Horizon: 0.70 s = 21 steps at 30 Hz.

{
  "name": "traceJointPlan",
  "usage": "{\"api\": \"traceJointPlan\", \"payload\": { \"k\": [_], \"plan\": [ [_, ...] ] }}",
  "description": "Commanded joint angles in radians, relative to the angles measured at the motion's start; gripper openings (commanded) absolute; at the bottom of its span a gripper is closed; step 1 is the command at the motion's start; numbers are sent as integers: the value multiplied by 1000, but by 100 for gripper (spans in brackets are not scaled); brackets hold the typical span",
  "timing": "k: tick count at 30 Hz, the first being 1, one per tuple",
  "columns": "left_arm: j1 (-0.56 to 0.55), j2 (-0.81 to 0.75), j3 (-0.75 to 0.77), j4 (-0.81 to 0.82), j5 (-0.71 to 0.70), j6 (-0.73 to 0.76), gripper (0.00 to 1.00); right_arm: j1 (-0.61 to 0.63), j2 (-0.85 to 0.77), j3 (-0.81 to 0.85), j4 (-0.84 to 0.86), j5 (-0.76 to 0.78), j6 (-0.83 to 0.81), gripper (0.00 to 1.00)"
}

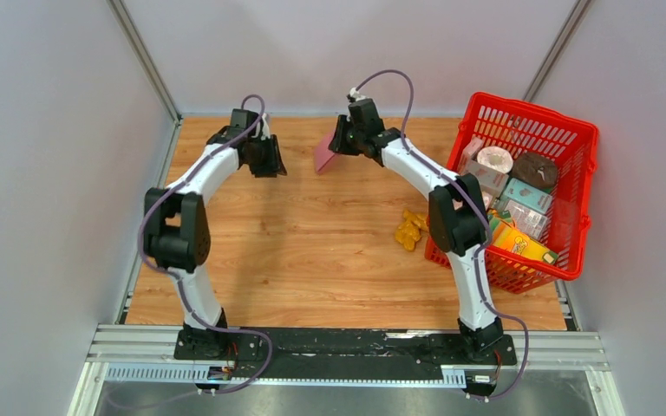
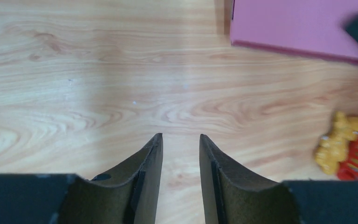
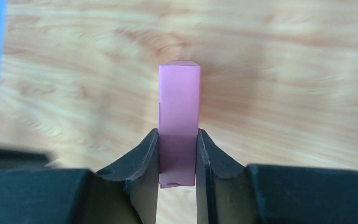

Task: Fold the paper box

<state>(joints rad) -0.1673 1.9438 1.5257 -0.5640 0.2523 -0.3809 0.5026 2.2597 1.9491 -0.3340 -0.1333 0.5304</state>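
Mid-table on my right, a small yellow object (image 1: 411, 230) lies just beside the red basket (image 1: 572, 139), which holds cartons. Towards the far side of the table (image 1: 312, 260), the left fingers (image 2: 154, 149) stand apart over bare wood with nothing between them. To their right, the right fingers (image 3: 151, 145) are clamped on the broad sides of the pink box (image 3: 179, 98), a slim block. I cannot tell whether it touches the table.
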Motion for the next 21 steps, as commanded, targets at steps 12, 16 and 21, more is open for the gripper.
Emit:
{"api": "traceJointPlan", "payload": {
  "k": [12,16,21],
  "plan": [
    [-38,-539,-289,131,85,-84,43,25,240,510,-257,1007,-712,22],
    [-63,-565,-317,133,90,-78,43,43,284,476,-85,1150,-931,25],
    [-86,-575,-326,136,99,-78,43,50,400,539,-65,1190,-1057,22]
  ]
}}
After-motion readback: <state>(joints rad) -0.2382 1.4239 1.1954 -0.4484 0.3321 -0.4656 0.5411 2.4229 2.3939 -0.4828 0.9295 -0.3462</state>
